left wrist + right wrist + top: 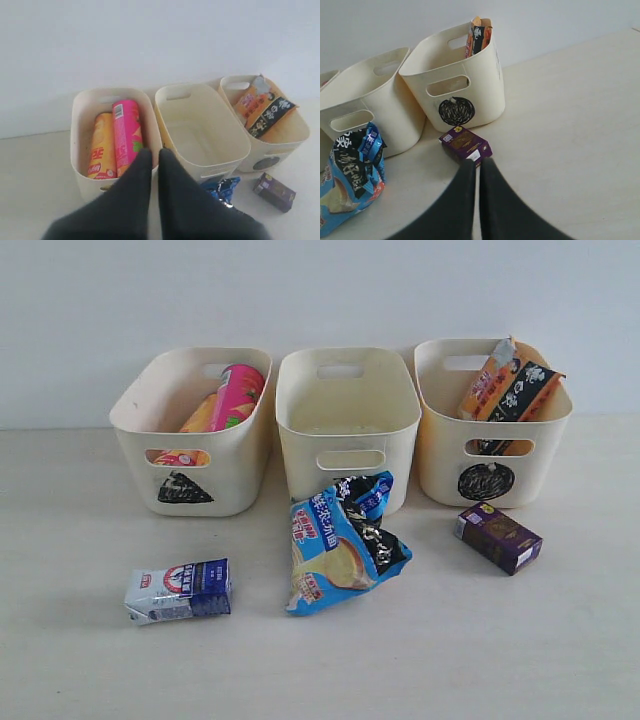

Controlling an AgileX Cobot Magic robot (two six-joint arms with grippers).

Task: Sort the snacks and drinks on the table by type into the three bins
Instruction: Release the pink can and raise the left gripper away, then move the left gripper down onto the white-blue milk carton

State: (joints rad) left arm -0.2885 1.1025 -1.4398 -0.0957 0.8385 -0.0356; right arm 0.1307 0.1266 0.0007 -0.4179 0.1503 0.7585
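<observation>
Left gripper [155, 154] and right gripper [477, 163] pinched closed, empty; pink and yellow chip cylinders [238, 395] in triangle-marked cream plastic tub [135, 435], orange-black crinkly bag [508, 388] in circle-marked cream tub [548, 455], blue crinkly bag [335, 550], white-blue carton [180, 590], purple carton [498, 537] on beige table [80, 640].

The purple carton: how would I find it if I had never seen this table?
Three cream bins stand in a row at the back of the table. In front of the circle-marked bin, on the right in the exterior view, lies the purple carton. It is the only dark box; the other carton is white-blue.
</observation>
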